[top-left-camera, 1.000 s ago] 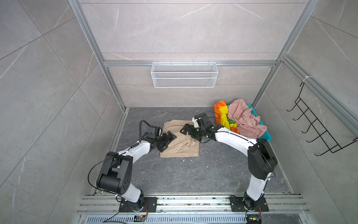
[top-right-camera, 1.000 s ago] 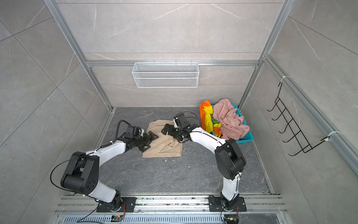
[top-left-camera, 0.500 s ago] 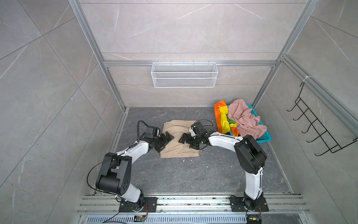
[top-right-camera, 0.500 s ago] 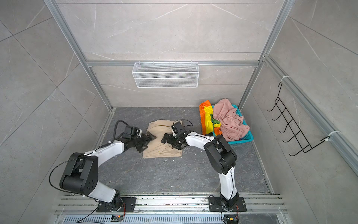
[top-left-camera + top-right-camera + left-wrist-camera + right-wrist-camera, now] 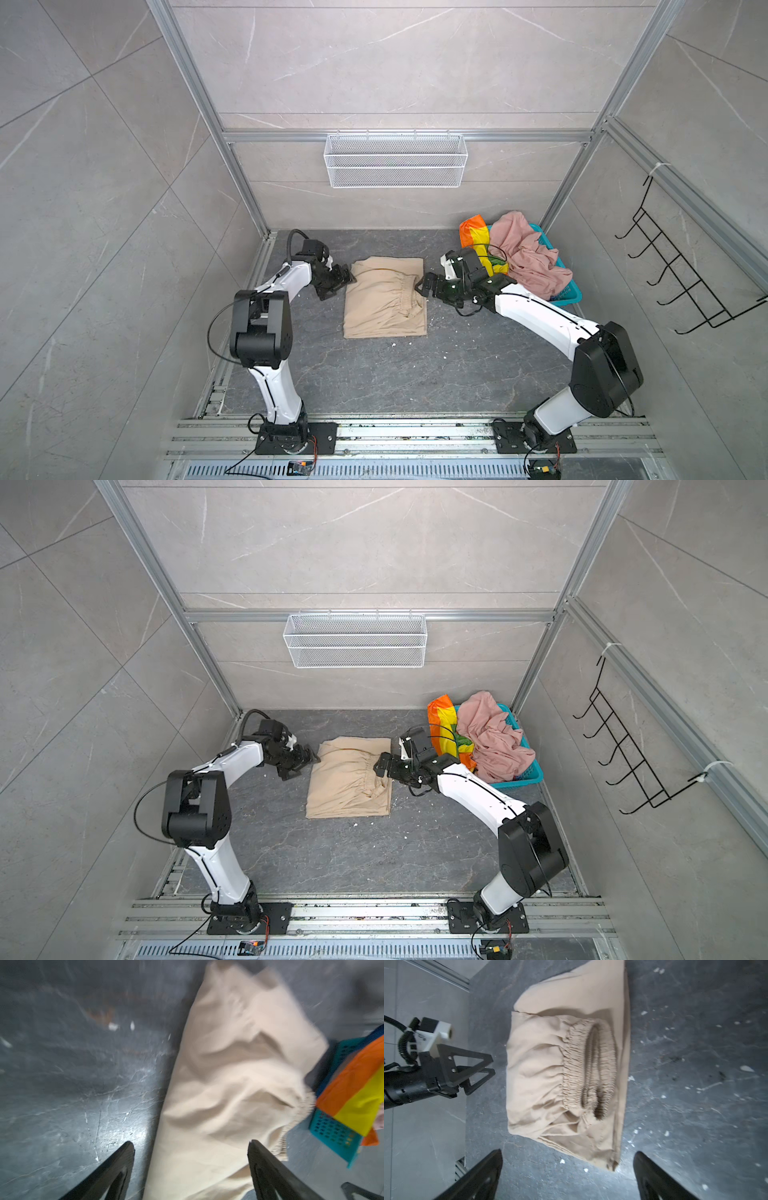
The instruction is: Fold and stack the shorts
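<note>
The beige shorts (image 5: 384, 297) (image 5: 349, 779) lie folded on the dark floor, their gathered waistband (image 5: 588, 1064) turned up near the right edge. At their left edge, low over the floor, is my left gripper (image 5: 347, 282) (image 5: 309, 760) (image 5: 190, 1144), open, with the cloth's edge between its spread fingers. My right gripper (image 5: 424, 286) (image 5: 380, 766) (image 5: 568, 1153) is open just off the right edge and holds nothing. The rainbow-striped shorts (image 5: 478, 237) (image 5: 444, 721) and the pink shorts (image 5: 528, 257) (image 5: 494, 737) are heaped at the back right.
A teal perforated basket (image 5: 567, 297) (image 5: 528, 777) (image 5: 332, 1134) holds the two heaped shorts beside the right arm. A white wire basket (image 5: 395, 160) hangs on the back wall, a black hook rack (image 5: 681, 274) on the right wall. White crumbs (image 5: 394, 344) dot the floor.
My right gripper has drawn back to the right, from over the beige shorts to just off their right edge. The left gripper has moved left and toward the back, from over the shorts' left part to their left edge.
</note>
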Available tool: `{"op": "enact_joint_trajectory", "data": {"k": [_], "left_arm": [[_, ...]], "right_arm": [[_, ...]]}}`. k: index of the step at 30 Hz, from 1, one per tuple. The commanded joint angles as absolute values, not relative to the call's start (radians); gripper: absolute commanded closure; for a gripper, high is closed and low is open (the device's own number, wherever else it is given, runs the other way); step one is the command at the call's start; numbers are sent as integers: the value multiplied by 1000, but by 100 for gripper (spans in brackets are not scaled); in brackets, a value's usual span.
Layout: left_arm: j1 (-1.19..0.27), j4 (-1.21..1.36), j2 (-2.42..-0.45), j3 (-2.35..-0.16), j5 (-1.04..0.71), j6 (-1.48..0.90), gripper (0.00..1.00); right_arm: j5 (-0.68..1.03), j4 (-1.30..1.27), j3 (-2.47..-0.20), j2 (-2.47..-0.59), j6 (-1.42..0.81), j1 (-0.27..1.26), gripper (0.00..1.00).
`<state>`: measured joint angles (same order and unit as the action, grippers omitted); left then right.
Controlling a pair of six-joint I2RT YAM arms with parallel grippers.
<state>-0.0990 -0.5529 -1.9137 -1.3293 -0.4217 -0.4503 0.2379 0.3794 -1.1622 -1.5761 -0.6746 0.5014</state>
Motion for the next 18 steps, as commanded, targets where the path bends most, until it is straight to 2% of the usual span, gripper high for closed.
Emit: {"op": "enact_joint_trajectory", "data": {"k": [1, 4, 6, 9, 14, 18], "left_arm": [[-110, -576, -1902, -1328, -482, -418, 17], [-120, -567, -1942, -1326, -484, -427, 21], [-130, -563, -1975, -1331, -482, -430, 29], [-138, -564, -2010, -1346, -478, -430, 56], [-131, -713, -2059, -1466, -349, -364, 100], [-72, -850, -2076, -1592, -192, -301, 100]], "right_arm": [[232, 427, -1117, -1529, -628, 471, 1], [250, 420, -1086, -1510, -622, 446, 1], [264, 413, -1067, -1500, -620, 429, 1], [276, 405, -1046, -1487, -617, 406, 1], [287, 403, -1028, -1468, -611, 376, 1], [293, 413, -1027, -1459, -602, 363, 1]]}}
